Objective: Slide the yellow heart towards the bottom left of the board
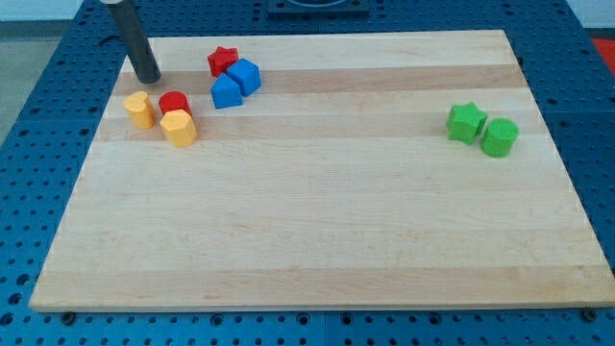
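The yellow heart [139,110] sits near the board's upper left. My tip [150,79] rests on the board just above it and slightly to the right, a small gap away and not touching it. A second yellow block [179,127], roughly hexagonal, lies to the heart's right and slightly lower. A red cylinder [174,102] touches this second block's top edge. The rod rises from the tip toward the view's top left.
A red star [223,61] and two blue blocks [227,91] [245,75] are clustered at the upper middle-left. A green star [465,122] and a green cylinder [499,136] sit at the right. The wooden board [307,231] lies on a blue perforated table.
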Tool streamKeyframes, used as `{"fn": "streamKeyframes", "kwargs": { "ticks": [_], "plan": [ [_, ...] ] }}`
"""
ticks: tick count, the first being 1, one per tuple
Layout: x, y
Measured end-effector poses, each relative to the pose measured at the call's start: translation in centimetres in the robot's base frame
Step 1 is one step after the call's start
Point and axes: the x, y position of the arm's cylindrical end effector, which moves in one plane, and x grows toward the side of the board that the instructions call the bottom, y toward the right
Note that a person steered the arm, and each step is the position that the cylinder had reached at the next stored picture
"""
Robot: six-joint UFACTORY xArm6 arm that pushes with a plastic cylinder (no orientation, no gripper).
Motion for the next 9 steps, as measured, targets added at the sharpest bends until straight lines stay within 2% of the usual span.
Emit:
{"fn": "streamKeyframes", "kwargs": {
  "ticks": [2, 6, 7, 8, 9],
  "plan": [
    [3.2, 0.0],
    [19.8, 0.0],
    [21.9, 0.2],
    [17.2, 0.8],
    [9.1, 1.0]
  ]
}}
